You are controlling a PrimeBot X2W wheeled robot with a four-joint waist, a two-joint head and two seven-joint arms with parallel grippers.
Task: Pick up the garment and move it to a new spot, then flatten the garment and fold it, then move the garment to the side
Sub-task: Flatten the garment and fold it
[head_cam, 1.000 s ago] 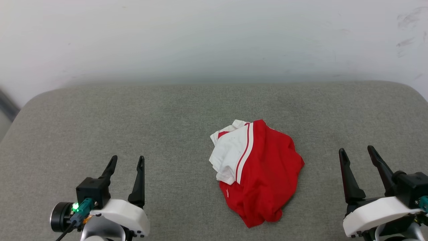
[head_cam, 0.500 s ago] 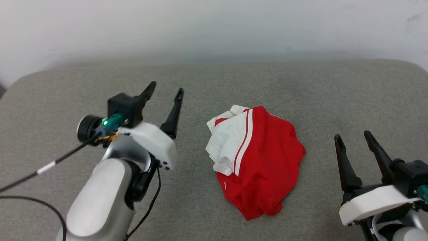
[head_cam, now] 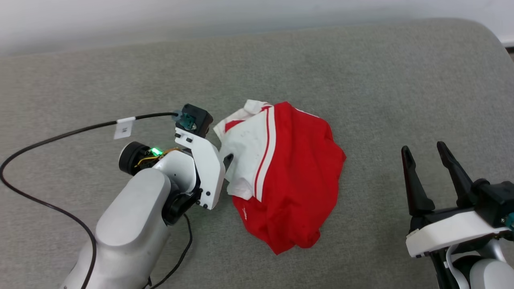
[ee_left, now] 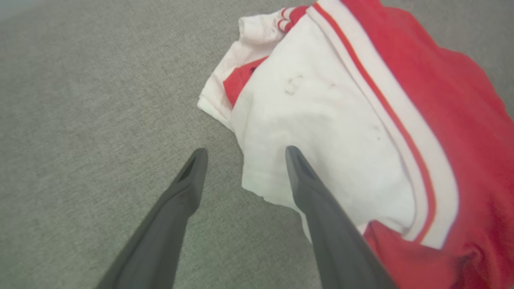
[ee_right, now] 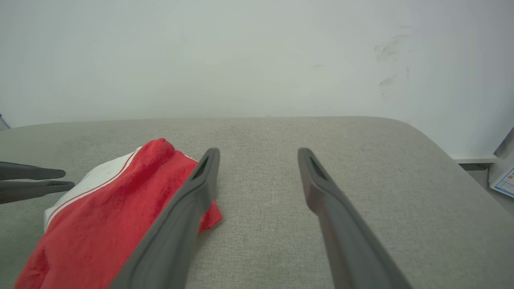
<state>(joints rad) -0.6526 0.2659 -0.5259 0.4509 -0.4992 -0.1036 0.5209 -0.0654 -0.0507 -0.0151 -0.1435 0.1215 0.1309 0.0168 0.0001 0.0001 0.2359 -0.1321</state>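
A crumpled red jersey (head_cam: 289,176) lies in a heap near the middle of a grey upholstered cushion (head_cam: 381,72), its white sleeve panel (ee_left: 321,132) with red-white striped trim turned toward the robot's left. The left gripper (ee_left: 245,150) is at that panel's edge with its fingers spread: one finger over bare cushion, the other over the white fabric, nothing pinched between them; whether it touches the cloth cannot be told. The right gripper (head_cam: 423,146) hangs well apart to the jersey's right, also spread and empty. A small white logo (head_cam: 245,214) on the red fabric and a white tag (head_cam: 123,127) on the left arm's black cable (head_cam: 48,140) both carry marks too small to read. The left wrist view brings out faint grey smudges on the white panel. The right wrist view adds a scuffed pale wall (ee_right: 241,60) behind the cushion and, at its far right edge, a sheet of paper (ee_right: 505,178) with blue print, illegible.
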